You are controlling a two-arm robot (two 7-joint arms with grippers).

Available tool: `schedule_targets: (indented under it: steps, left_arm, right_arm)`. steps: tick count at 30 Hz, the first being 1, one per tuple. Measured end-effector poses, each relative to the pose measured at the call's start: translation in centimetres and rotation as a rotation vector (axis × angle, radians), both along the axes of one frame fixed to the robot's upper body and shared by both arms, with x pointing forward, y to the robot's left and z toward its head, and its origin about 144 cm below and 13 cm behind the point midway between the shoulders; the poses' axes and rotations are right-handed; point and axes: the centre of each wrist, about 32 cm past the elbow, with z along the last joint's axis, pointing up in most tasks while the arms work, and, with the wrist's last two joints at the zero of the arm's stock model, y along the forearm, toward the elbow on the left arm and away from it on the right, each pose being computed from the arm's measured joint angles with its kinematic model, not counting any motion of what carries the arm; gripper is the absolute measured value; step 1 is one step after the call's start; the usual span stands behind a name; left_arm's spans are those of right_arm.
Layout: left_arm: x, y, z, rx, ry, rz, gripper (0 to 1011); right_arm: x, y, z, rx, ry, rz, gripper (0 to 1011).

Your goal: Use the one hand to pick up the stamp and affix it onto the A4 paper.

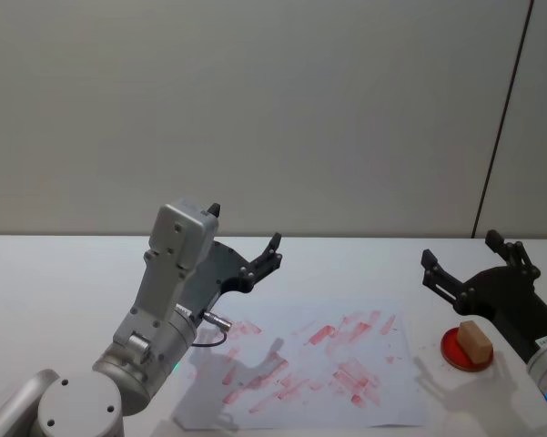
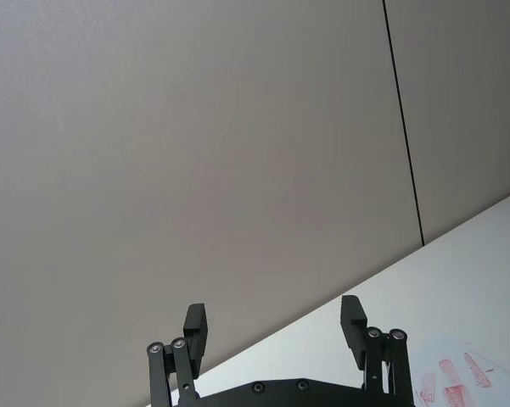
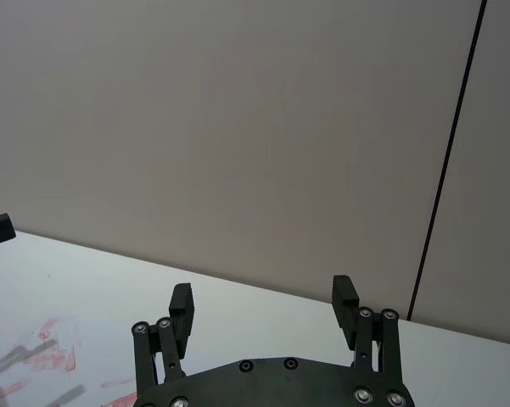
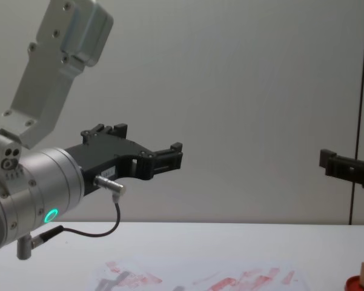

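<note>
The stamp (image 1: pixel 474 340) sits on a round red pad (image 1: pixel 457 353) on the white table (image 1: pixel 55 273), just off the right edge of the paper (image 1: pixel 300 364). The paper lies flat before the robot, smeared all over with red marks.

The right gripper (image 1: pixel 461 250) hangs in the air behind and above the stamp, touching neither it nor the pad. Its black fingers are spread wide with nothing between them. They point forward toward the grey wall rather than down, and the chest view shows one of them (image 4: pixel 328 159) level, high above the tabletop. The arm reaches in from the lower right corner of the head view.

The left gripper (image 1: pixel 244 228) is also raised off the table, over the paper's far left corner. Its silver arm climbs from the lower left, bends sharply at a boxy joint, and the wrist, with a green light and a thin cable, carries the gripper forward and slightly upward. Its fingers too stand wide apart and empty.
</note>
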Motion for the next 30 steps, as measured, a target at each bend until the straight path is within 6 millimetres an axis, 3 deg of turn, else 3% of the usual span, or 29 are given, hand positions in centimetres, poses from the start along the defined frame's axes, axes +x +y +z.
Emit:
schedule_targets:
  steps: [30]
  left_arm:
    - [0.0,0.0,0.0,0.0,0.0,0.0,1002]
  right_arm:
    - [0.0,0.0,0.0,0.0,0.0,0.0,1001]
